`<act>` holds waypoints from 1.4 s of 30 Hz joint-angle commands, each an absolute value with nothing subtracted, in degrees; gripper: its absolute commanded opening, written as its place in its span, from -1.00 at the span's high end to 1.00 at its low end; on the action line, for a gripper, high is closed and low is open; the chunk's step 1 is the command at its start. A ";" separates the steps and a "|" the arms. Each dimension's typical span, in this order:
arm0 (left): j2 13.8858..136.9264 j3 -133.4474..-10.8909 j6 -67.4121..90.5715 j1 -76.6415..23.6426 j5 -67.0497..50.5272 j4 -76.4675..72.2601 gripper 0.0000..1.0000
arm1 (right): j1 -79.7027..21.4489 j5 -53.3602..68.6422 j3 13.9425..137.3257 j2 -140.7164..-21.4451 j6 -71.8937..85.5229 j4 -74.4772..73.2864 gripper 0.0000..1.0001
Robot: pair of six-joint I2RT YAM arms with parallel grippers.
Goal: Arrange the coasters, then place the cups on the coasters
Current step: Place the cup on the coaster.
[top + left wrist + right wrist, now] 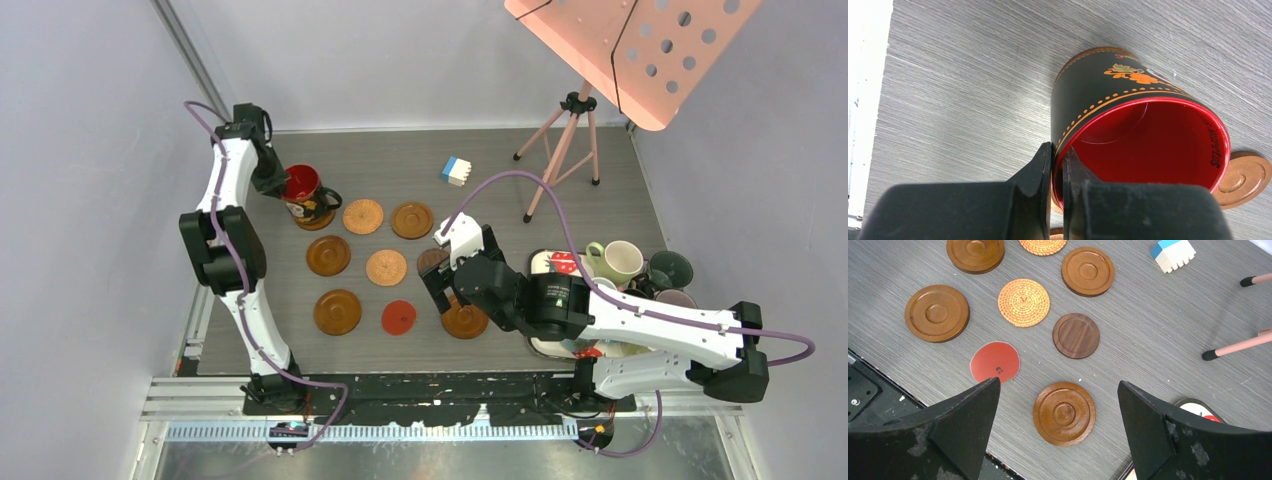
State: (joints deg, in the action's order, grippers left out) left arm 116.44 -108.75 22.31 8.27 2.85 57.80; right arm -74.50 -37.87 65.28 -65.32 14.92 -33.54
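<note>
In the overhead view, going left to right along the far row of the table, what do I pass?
Red-inside mug → woven coaster → rimmed wooden coaster → blue-and-white block → pink tripod stand.

The black red-lined mug with orange floral decoration [303, 190] is held by the left gripper over a brown wooden coaster [320, 222] at the grid's far-left corner. Eight bare round coasters [1064, 413] lie flat: wooden, woven, one red. The other mugs [620, 262] cluster at the right.

White links [228, 180], black joints [215, 250], purple cables [520, 178], black end effector fingers [948, 440]
</note>
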 commanded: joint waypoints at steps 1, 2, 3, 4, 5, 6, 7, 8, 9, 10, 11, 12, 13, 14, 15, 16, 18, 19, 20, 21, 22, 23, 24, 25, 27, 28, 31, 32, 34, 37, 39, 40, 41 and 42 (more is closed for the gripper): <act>114.98 -112.64 22.85 8.61 0.35 53.96 1.00 | -74.36 -39.01 67.63 -65.70 14.77 -32.47 -0.90; 115.06 -112.62 22.85 8.61 0.35 53.92 1.00 | -74.40 -38.95 67.61 -65.67 14.77 -32.45 -0.90; 115.15 -112.61 22.85 8.61 0.35 53.82 1.00 | -74.38 -38.99 67.61 -65.66 14.77 -32.50 -0.91; 115.28 -112.62 22.85 8.61 0.35 53.74 1.00 | -74.36 -39.01 67.60 -65.66 14.77 -32.47 -0.91; 115.45 -112.67 22.85 8.61 0.35 53.74 1.00 | -74.36 -39.02 67.59 -65.63 14.72 -32.51 -0.90; 115.56 -112.61 22.85 8.61 0.35 53.73 1.00 | -74.36 -39.13 67.59 -65.60 14.69 -32.51 -0.91; 115.64 -112.54 22.93 8.61 0.35 53.72 1.00 | -74.36 -39.17 67.59 -65.64 14.64 -32.52 -0.91; 115.62 -112.55 22.98 8.61 0.35 53.75 1.00 | -74.36 -39.19 67.59 -65.65 14.56 -32.52 -0.91; 115.66 -112.43 23.02 8.61 0.35 53.68 1.00 | -74.38 -39.20 67.59 -65.72 14.53 -32.52 -0.91; 115.74 -112.41 23.03 8.61 0.35 53.66 1.00 | -74.32 -39.20 67.59 -65.73 14.40 -32.50 -0.90; 115.79 -112.48 23.03 8.61 -0.44 53.68 1.00 | -74.28 -39.20 67.65 -65.76 14.36 -32.51 -0.90; 115.83 -112.44 23.03 8.61 -1.18 53.71 1.00 | -74.27 -39.20 67.66 -65.75 14.27 -32.47 -0.91; 115.83 -112.35 23.09 8.61 -1.40 53.72 1.00 | -74.29 -39.24 67.72 -65.79 14.17 -32.45 -0.91; 115.84 -112.26 23.11 8.57 -1.55 53.63 1.00 | -74.28 -39.28 67.74 -65.85 14.04 -32.50 -0.90; 115.84 -112.18 23.11 8.61 -1.78 53.57 1.00 | -74.20 -39.28 67.78 -65.95 13.95 -32.51 -0.90; 115.92 -112.17 23.16 8.61 -1.95 53.62 1.00 | -74.19 -39.29 67.94 -66.02 13.87 -32.47 -0.90; 116.09 -112.08 23.14 8.61 -2.11 53.66 1.00 | -74.20 -39.29 68.14 -66.35 13.67 -32.45 -0.90; 116.18 -112.04 23.12 8.61 -2.06 53.72 1.00 | -74.19 -39.22 68.17 -66.44 13.59 -32.44 -0.90; 116.19 -111.99 23.05 8.61 -1.84 53.76 1.00 | -74.18 -39.21 68.24 -66.55 13.52 -32.50 -0.90; 116.27 -111.94 23.03 8.57 -1.65 53.79 1.00 | -74.14 -39.09 68.26 -66.59 13.47 -32.47 -0.90; 116.33 -111.92 22.96 8.61 -1.45 53.76 1.00 | -74.10 -39.06 68.28 -66.61 13.46 -32.51 -0.90; 116.36 -111.93 22.94 8.61 -1.41 53.77 1.00 | -74.10 -38.99 68.29 -66.57 13.38 -32.51 -0.90; 116.37 -111.92 22.94 8.61 -1.41 53.71 1.00 | -74.09 -39.01 68.29 -66.50 13.37 -32.52 -0.90; 116.32 -111.89 22.94 8.61 -1.36 53.67 1.00 | -74.09 -38.95 68.29 -66.47 13.32 -32.52 -0.90; 116.28 -111.89 22.94 8.61 -1.26 53.61 1.00 | -74.09 -39.01 68.29 -66.26 13.23 -32.51 -0.91; 116.32 -111.95 22.87 8.60 -1.26 53.60 1.00 | -74.05 -39.06 68.23 -66.22 13.20 -32.51 -0.91; 116.52 -111.92 22.84 8.61 -1.26 53.66 1.00 | -74.01 -39.08 68.16 -66.10 13.14 -32.49 -0.90; 116.66 -111.89 22.78 8.61 -1.30 53.62 0.98 | -74.03 -39.09 68.13 -66.10 13.17 -32.46 -0.90; 116.84 -111.87 22.80 8.60 -1.25 53.85 0.94 | -74.05 -39.09 68.04 -66.09 13.18 -32.49 -0.90; 116.88 -111.66 22.85 8.58 -1.45 53.92 0.81 | -74.01 -39.10 67.88 -66.03 13.22 -32.44 -0.90; 116.82 -111.55 22.98 8.61 -1.49 53.99 0.67 | -74.05 -39.05 67.85 -65.94 13.27 -32.44 -0.90; 116.74 -111.39 23.07 8.57 -1.57 54.11 0.56 | -74.03 -39.08 67.85 -65.89 13.29 -32.44 -0.90; 116.60 -111.36 23.07 8.51 -1.76 54.20 0.48 | -74.03 -39.09 67.85 -65.84 13.24 -32.46 -0.90; 116.44 -111.33 22.99 8.52 -2.12 54.37 0.40 | -73.97 -39.13 67.85 -65.79 13.33 -32.44 -0.90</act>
State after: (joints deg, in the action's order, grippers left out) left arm 118.43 -108.75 22.35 8.27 0.38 57.14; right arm -74.13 -37.87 66.02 -66.81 13.63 -33.54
